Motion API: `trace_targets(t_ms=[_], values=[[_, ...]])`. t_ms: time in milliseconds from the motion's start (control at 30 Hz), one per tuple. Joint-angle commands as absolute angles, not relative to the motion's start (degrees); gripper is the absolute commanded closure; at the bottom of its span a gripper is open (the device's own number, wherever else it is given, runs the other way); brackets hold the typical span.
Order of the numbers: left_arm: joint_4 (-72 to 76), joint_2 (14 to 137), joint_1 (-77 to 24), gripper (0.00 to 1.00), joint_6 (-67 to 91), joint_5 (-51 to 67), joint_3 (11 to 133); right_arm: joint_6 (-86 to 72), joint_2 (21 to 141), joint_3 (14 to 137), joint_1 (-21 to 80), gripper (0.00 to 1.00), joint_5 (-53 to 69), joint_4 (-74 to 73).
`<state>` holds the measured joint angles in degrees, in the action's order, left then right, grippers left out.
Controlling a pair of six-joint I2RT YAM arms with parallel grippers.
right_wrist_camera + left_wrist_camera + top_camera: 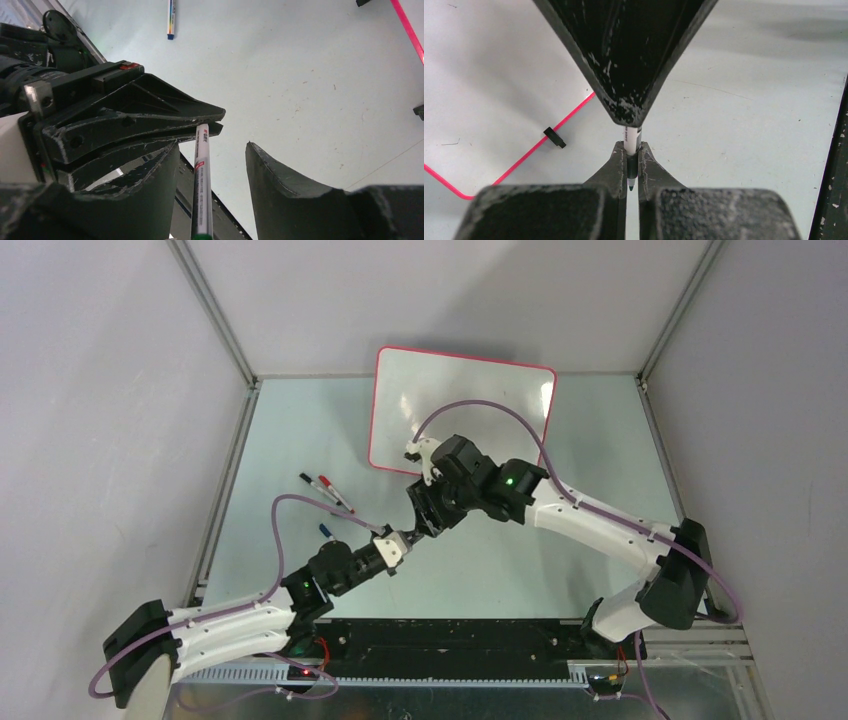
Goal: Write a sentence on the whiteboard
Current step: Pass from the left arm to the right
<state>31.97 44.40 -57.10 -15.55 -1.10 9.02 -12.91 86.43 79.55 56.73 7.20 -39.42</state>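
Observation:
The whiteboard [460, 405], white with a red-pink rim, stands at the back of the table; I make out no sentence on it. My left gripper [631, 146] is shut on a white marker [631, 136] just behind its green tip. The marker's barrel [201, 185] runs up between the fingers of my right gripper [212, 149], which is open, the barrel close to its left finger [150, 190]. Seen from above, the two grippers meet mid-table, left [400, 540] and right [428, 512], in front of the board's near edge.
Two markers, one black-capped and one red-capped [328, 490], lie on the table to the left, with a blue-capped one [327, 532] nearer. The board's black foot [554, 137] and red rim [524, 157] show in the left wrist view. Metal frame posts rise at the back corners.

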Motion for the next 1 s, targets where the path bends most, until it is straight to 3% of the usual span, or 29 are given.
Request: trace_targets(t_ms=[0, 567, 833, 967], values=[[33.50, 44.10, -57.57, 1.00, -16.66, -1.22, 10.86, -13.22, 83.53, 79.04, 56.64, 0.46, 9.28, -37.31], [33.29, 44.56, -58.16, 1.00, -17.59, -0.71, 11.05, -12.07, 87.46, 80.60, 57.15, 0.51, 11.83, -38.86], [33.23, 44.87, -58.54, 1.00, -18.22, -0.51, 11.08, -11.52, 89.13, 81.51, 57.39, 0.62, 12.20, -39.86], [33.19, 44.76, -58.70, 1.00, -18.29, -0.60, 11.08, -11.27, 89.42, 81.71, 57.69, 0.75, 12.28, -40.19]])
